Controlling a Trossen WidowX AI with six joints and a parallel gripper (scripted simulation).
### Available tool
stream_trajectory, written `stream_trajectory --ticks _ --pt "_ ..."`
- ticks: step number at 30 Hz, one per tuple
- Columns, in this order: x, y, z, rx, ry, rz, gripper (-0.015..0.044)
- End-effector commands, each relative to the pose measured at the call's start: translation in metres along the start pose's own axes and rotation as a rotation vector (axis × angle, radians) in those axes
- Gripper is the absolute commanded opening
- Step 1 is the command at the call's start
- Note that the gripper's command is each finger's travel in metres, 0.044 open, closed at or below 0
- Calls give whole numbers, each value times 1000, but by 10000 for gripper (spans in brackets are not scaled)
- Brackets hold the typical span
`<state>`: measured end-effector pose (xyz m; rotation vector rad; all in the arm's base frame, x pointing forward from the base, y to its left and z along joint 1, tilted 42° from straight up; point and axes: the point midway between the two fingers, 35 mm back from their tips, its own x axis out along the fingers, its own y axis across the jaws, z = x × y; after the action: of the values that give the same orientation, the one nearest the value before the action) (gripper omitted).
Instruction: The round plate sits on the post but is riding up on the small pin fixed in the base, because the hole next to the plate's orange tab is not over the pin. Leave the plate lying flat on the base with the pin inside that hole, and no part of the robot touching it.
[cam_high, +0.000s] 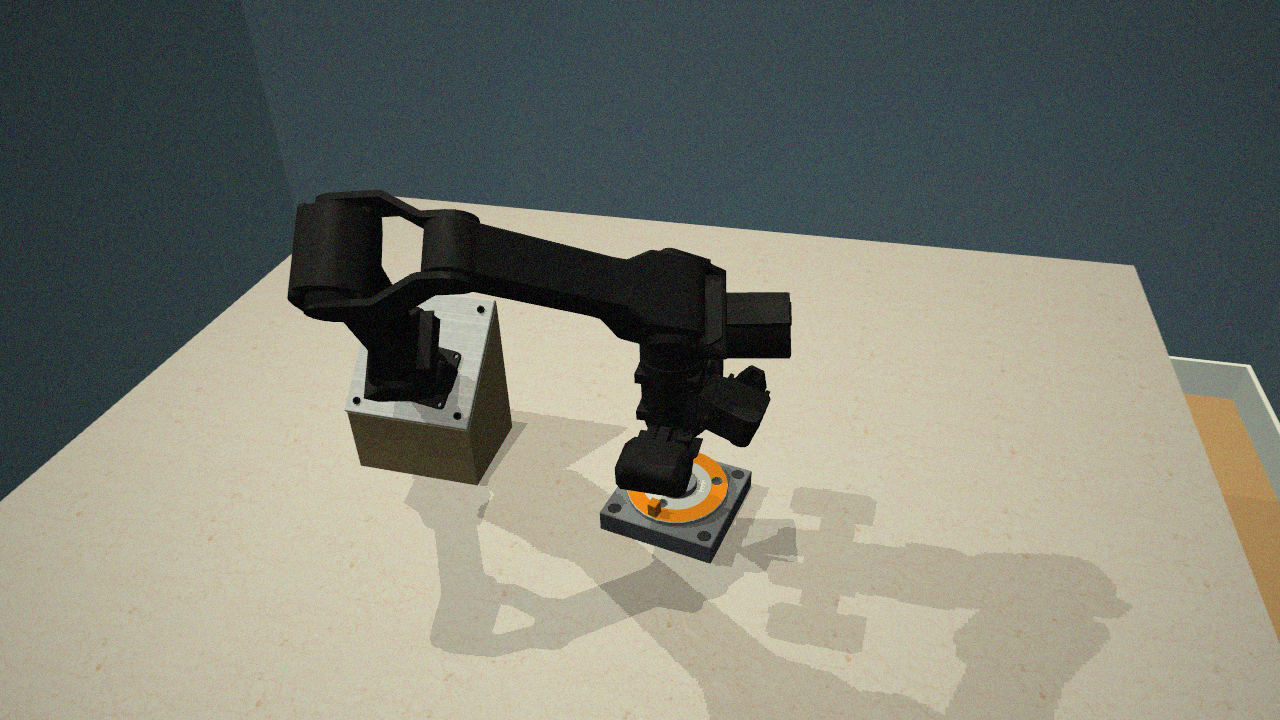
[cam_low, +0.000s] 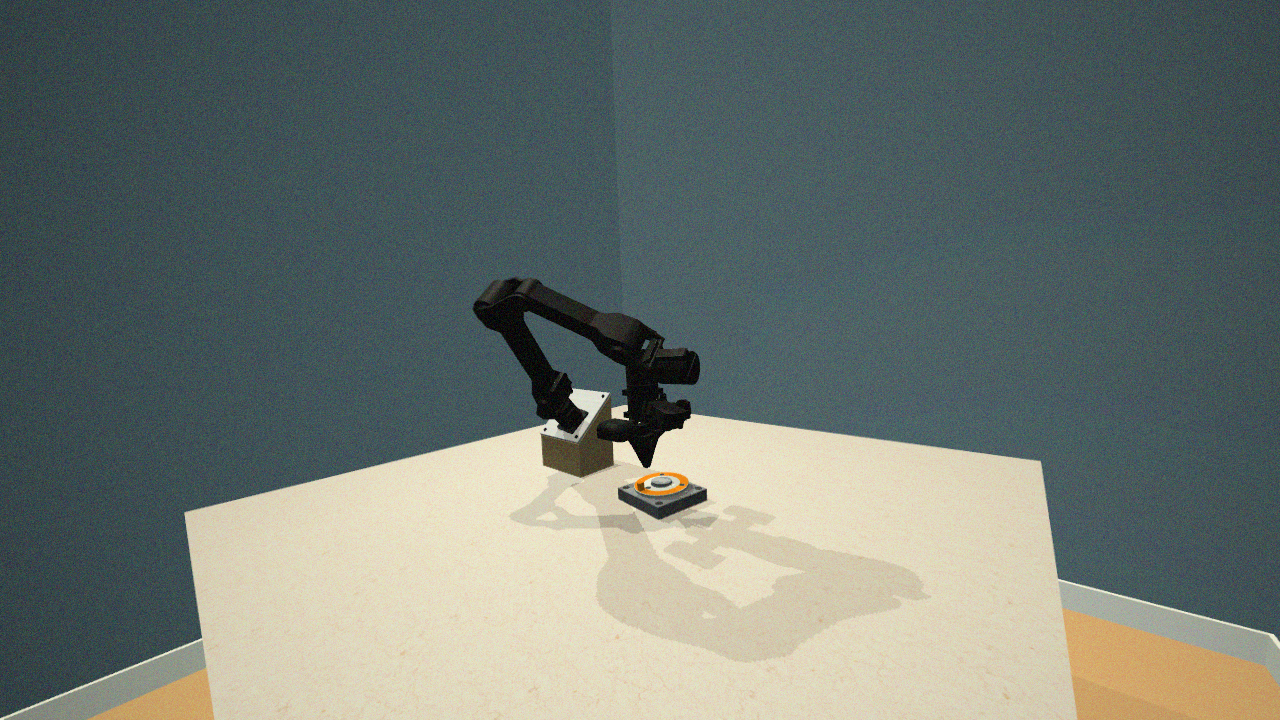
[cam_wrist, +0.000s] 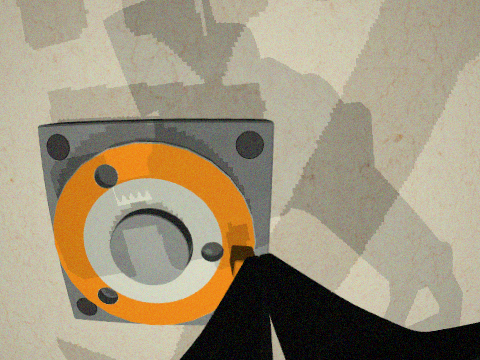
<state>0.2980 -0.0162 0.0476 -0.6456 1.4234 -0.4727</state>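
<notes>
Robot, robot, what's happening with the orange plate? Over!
Gripper shut, empty, tip beside the orange tab. Plate on its post, not turned yet. Nothing blocking.

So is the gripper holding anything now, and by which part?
Nothing is held. The gripper is shut on nothing, its tips above the plate near the orange tab.
</notes>
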Motion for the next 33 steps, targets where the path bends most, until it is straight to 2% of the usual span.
stream_trajectory --ticks 1,7,33 --pt "18 0 -3 -11 12 -9 0" --pt "43 -1 -6 -11 13 -11 0" --pt "43 5 -34 -12 14 -11 0"
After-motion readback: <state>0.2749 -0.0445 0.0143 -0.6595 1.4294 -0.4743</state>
